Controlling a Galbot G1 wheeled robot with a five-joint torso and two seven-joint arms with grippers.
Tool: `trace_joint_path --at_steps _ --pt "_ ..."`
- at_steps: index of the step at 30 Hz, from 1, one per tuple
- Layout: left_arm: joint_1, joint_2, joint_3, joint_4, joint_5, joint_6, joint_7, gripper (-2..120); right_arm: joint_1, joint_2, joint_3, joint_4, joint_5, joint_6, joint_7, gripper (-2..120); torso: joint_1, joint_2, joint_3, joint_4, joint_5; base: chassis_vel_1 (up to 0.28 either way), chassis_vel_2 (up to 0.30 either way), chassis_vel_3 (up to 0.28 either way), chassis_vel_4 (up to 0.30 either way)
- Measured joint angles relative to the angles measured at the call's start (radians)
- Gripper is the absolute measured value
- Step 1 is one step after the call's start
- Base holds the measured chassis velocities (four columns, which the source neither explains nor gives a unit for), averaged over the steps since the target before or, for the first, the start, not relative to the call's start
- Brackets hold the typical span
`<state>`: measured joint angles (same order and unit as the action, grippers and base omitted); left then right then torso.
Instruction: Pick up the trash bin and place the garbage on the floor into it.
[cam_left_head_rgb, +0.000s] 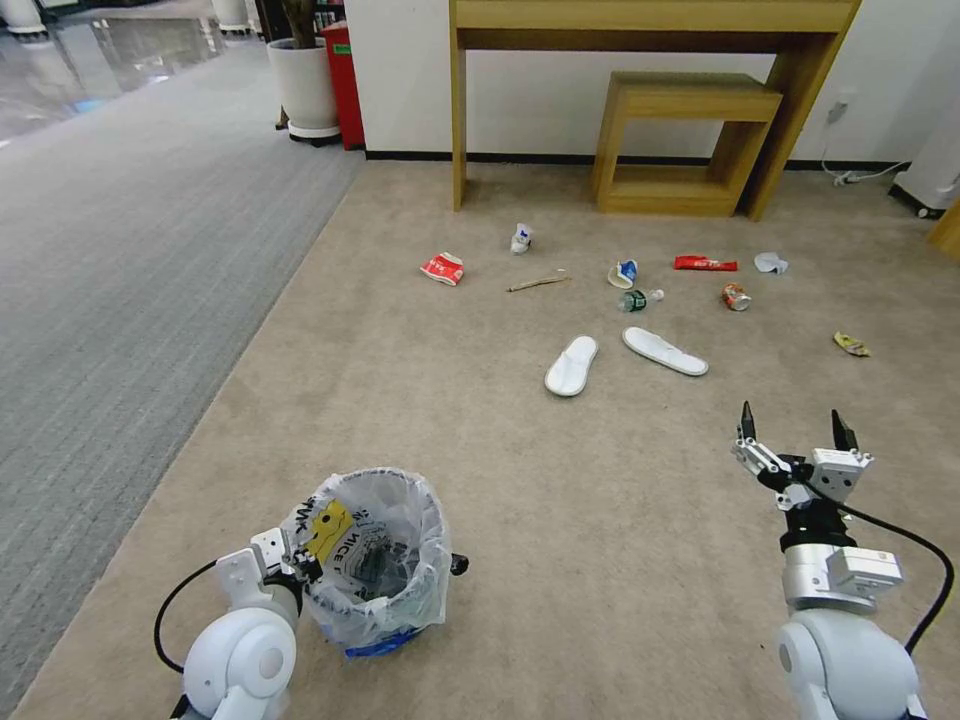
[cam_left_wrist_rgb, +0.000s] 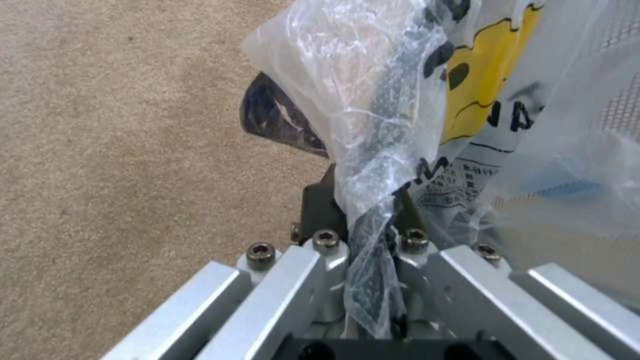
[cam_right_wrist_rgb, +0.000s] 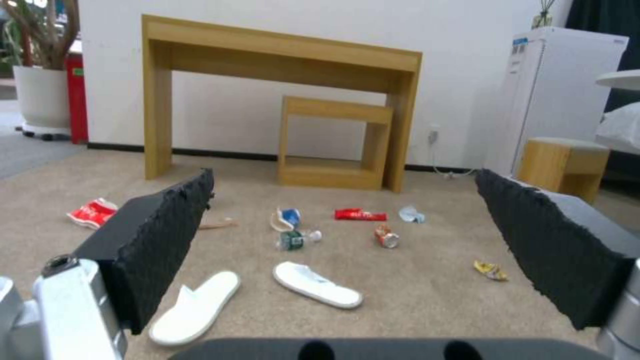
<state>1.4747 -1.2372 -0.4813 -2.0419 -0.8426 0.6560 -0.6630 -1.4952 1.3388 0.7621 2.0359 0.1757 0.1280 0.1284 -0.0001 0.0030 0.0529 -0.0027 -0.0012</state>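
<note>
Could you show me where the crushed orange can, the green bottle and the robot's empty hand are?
crushed orange can (cam_left_head_rgb: 736, 297): head view, on its side wall.
green bottle (cam_left_head_rgb: 634, 300): head view, on its body.
right hand (cam_left_head_rgb: 796, 432): head view, midway between its open fingertips.

Beige carpet floor (cam_left_head_rgb: 620, 480) strewn with two white slippers (cam_left_head_rgb: 572, 365), cups, can, wrappers.

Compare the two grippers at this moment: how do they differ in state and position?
The left gripper is shut on the trash bin, its fingers pinching the bag-lined rim at the robot's lower left. The right gripper is open and holds nothing, its fingers spread wide. The left sits beside the bin; the right hangs over bare floor, facing the two slippers. Only the left is low, near the carpet.
</note>
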Motion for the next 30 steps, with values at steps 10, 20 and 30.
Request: trace_joint_path --at_steps 10,20,30 --pt "0.011 -0.013 -0.022 -0.027 0.023 -0.003 0.020 0 0.002 -0.001 -0.008 -0.004 -0.001 0.001 0.000 100 0.000 -0.001 0.001 -0.0002 -0.0003 0.000 0.000 0.000 0.000" --pt "0.019 -0.003 -0.055 -0.070 -0.002 0.000 0.013 0 -0.002 -0.005 -0.011 -0.004 -0.001 0.001 0.000 100 0.000 0.000 0.000 0.0003 0.0007 0.000 0.000 0.000 0.000" --pt "0.015 0.027 -0.097 -0.116 -0.056 0.001 -0.004 0 -0.007 -0.005 -0.011 -0.001 -0.003 -0.001 0.000 100 0.000 0.000 0.000 0.0003 0.0011 0.000 0.000 0.000 0.000"
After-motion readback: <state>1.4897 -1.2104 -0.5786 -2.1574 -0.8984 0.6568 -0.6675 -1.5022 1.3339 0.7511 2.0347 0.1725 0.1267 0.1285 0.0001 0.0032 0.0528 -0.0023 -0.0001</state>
